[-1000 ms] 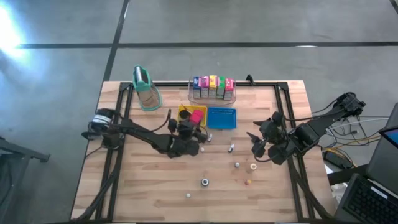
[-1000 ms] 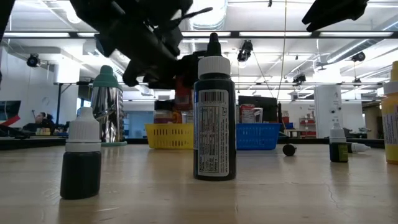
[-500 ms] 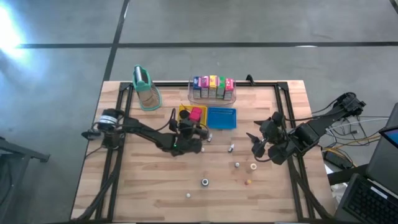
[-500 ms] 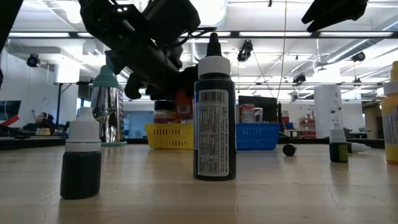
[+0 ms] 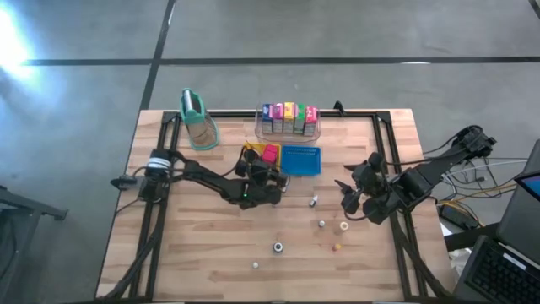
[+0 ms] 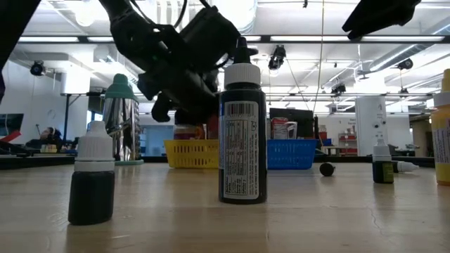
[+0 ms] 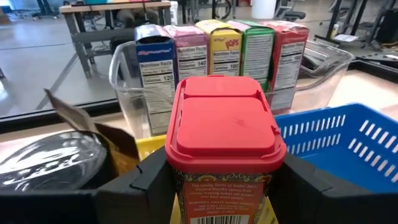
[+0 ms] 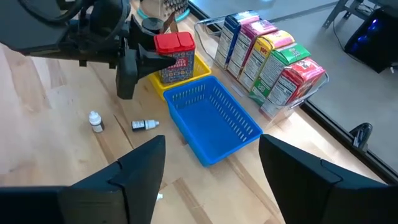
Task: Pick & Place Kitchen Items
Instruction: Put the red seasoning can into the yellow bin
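Left gripper: the left gripper clamps a red-lidded spice container between its two dark fingers and holds it upright above the yellow tray, next to the blue tray.
Right gripper: the right gripper hangs over the right side of the wooden table, jaws spread, holding nothing.
Cartons: five colourful cartons stand upright in a row inside a clear bin at the table's far edge, behind the two trays.
Small bottles: little dropper bottles lie or stand scattered on the table near the trays; in the low view a short dark bottle with a white cap stands closest to the camera.
Far left: a metal grater with a teal top stands at the table's far left.
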